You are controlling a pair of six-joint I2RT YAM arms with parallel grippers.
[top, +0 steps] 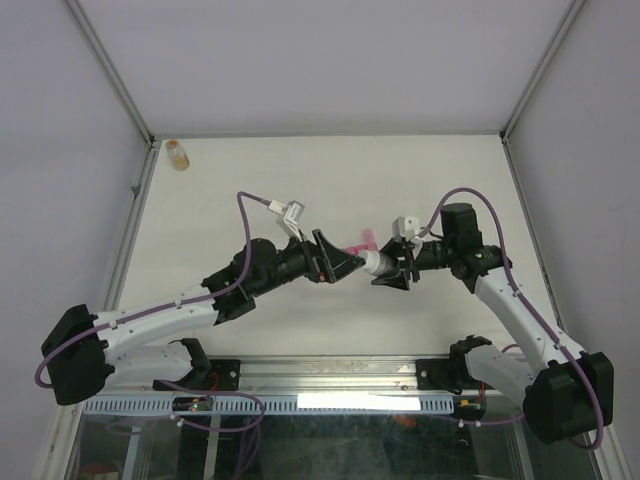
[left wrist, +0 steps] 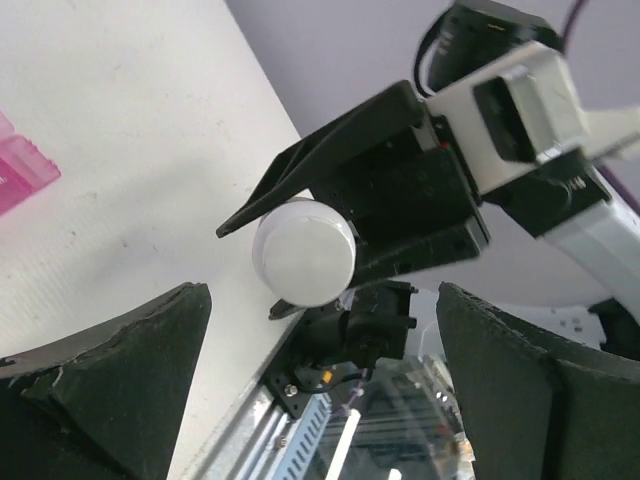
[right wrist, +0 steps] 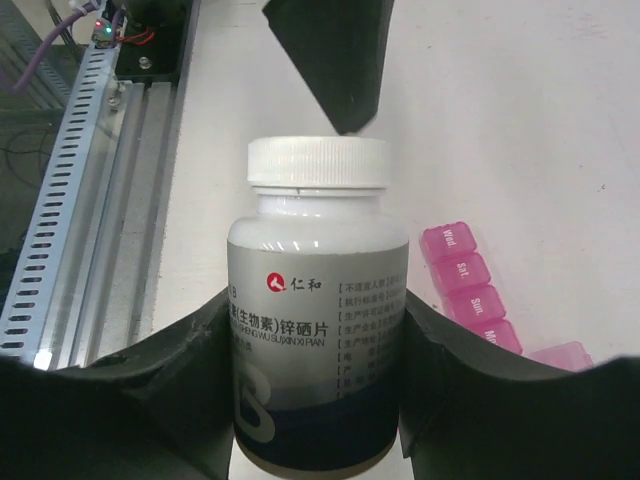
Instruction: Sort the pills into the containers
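Note:
My right gripper point(right wrist: 320, 400) is shut on a white-capped bottle point(right wrist: 318, 330) with a grey and blue label, held level above the table with its cap point(top: 373, 264) toward the left arm. My left gripper point(top: 345, 265) is open and empty, its jaws facing the cap point(left wrist: 303, 250) a short way off. The pink organiser strip point(right wrist: 472, 288) lies on the table just beyond the bottle; it also shows in the top view point(top: 362, 243) and at the left edge of the left wrist view point(left wrist: 22, 172). Its lids look closed, except for an open one at the end. No pills show.
A small amber bottle point(top: 178, 153) stands at the far left corner of the white table point(top: 250, 180). A metal rail point(top: 330, 375) runs along the near edge. Frame posts stand at both far corners.

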